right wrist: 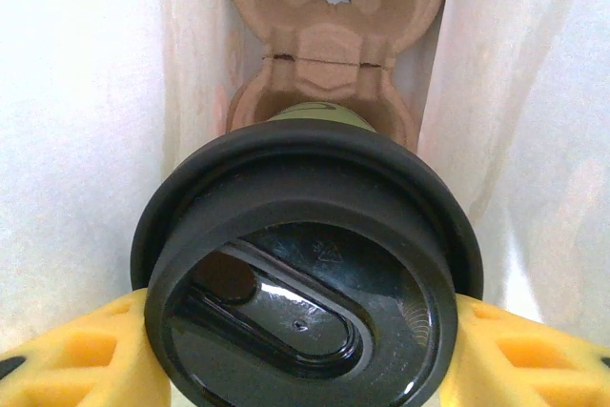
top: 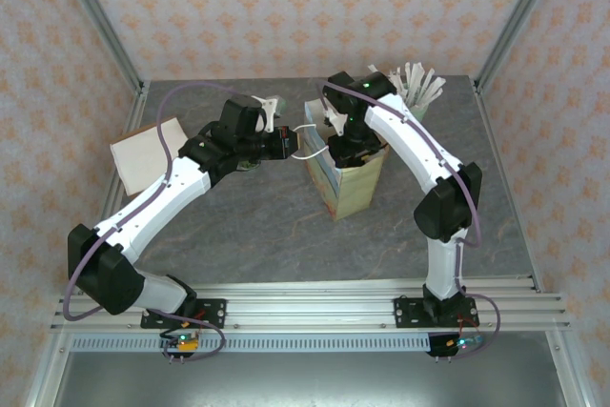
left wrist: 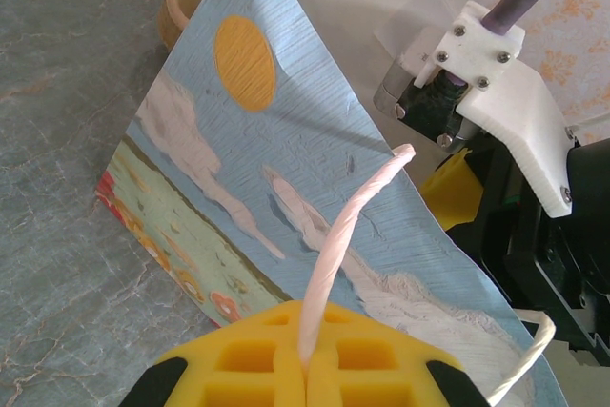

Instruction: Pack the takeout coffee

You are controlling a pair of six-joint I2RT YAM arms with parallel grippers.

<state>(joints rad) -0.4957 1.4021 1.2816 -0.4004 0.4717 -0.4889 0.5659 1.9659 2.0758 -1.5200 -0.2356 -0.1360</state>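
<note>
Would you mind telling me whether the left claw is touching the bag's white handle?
Touching. The left wrist view shows the left claw shut on the white handle, pinched between its yellow pads.

Black-lidded takeout coffee (right wrist: 307, 269), held between yellow fingers (right wrist: 71, 361) of right end effector (right wrist: 305, 359), brown pulp carrier (right wrist: 329, 40) below, white bag walls (right wrist: 76, 92)

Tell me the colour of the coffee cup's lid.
The lid is black, clearest in the right wrist view.
</note>
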